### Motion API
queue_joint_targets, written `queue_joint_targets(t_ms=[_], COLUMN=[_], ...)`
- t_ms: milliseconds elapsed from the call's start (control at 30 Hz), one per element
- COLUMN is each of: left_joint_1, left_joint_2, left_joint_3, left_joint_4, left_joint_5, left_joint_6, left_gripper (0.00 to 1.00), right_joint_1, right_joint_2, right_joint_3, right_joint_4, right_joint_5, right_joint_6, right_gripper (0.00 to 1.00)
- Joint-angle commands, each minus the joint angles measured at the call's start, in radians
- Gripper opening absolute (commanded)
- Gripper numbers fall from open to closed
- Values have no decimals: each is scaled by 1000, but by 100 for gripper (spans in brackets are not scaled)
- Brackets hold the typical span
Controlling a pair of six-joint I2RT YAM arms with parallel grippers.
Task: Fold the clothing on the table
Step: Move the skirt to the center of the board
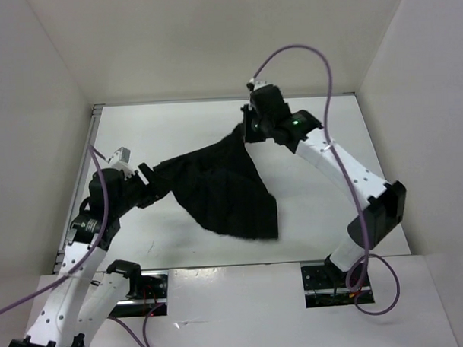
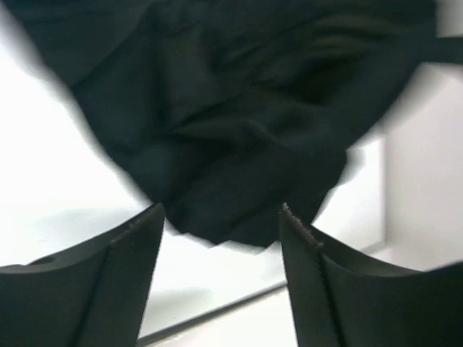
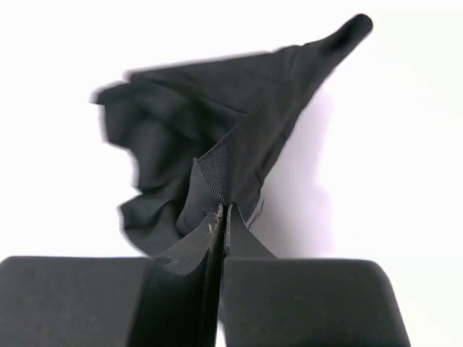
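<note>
The black clothing (image 1: 228, 193) is drawn into a band between the two arms, and its wider part hangs above the white table (image 1: 177, 130) near the middle. At the far end of the band, my right gripper (image 1: 249, 131) is shut on a corner of it. In the right wrist view the fabric (image 3: 217, 116) is pinched between the closed tips of the right gripper (image 3: 223, 206). My left gripper (image 1: 149, 179) sits at the cloth's left end. Seen from the left wrist, the left gripper (image 2: 221, 210) is open, with the jagged cloth edge (image 2: 239, 108) just ahead of its tips.
White walls (image 1: 33, 150) close in the table on the left, back and right. Purple cables (image 1: 327, 79) loop over the right arm and beside the left arm. The table's white top is below the left fingers.
</note>
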Motion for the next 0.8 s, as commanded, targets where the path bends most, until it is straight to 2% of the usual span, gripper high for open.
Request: queue_joint_targets(t_ms=[0, 200, 267, 400, 467, 633, 667, 767], left_joint_1=[4, 13, 22, 31, 42, 51, 51, 51], left_joint_2=[66, 117, 108, 97, 97, 77, 77, 77], left_joint_3=[79, 110, 110, 128, 128, 90, 90, 81], left_joint_4=[-72, -72, -59, -72, -82, -82, -82, -82], left_joint_5=[-186, -235, -247, -291, -292, -270, -270, -261], left_joint_6=[9, 0, 0, 0, 0, -11, -11, -11], left_gripper=[73, 77, 77, 77, 77, 77, 77, 77], right_joint_1=[-2, 24, 55, 105, 115, 69, 52, -49], right_joint_2=[-68, 28, 50, 19, -36, -189, -200, -182], right_joint_3=[114, 286, 366, 619, 638, 560, 514, 466], right_joint_4=[-27, 16, -33, -136, -145, -136, -151, -248], right_joint_5=[-126, -307, -402, -546, -589, -377, -262, -106], right_joint_6=[-22, -43, -82, -203, -220, -179, -169, -157], right_gripper=[0, 0, 0, 0, 0, 0, 0, 0])
